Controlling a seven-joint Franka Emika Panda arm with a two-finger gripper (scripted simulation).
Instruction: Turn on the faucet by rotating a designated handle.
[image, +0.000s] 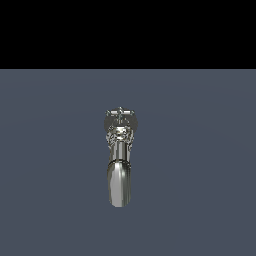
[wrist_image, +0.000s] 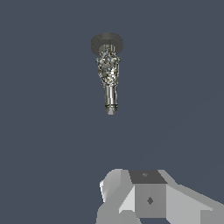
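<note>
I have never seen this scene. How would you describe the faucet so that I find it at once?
Look at the flat blue-grey floor that fills the exterior view below the black band. Near its middle lies the only object, the faucet: shiny chrome, with an ornate knobbly body at its far end and a smooth rounded spout pointing toward the camera. Nothing else there is metallic.

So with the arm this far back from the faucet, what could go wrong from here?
1. The shiny chrome faucet shows its handle only as a small ornate cluster, so the approach could hit the spout instead.
2. The grey blocky hand is apart from the faucet in the wrist view, its fingertips out of frame, so finger alignment can't be checked.
</note>
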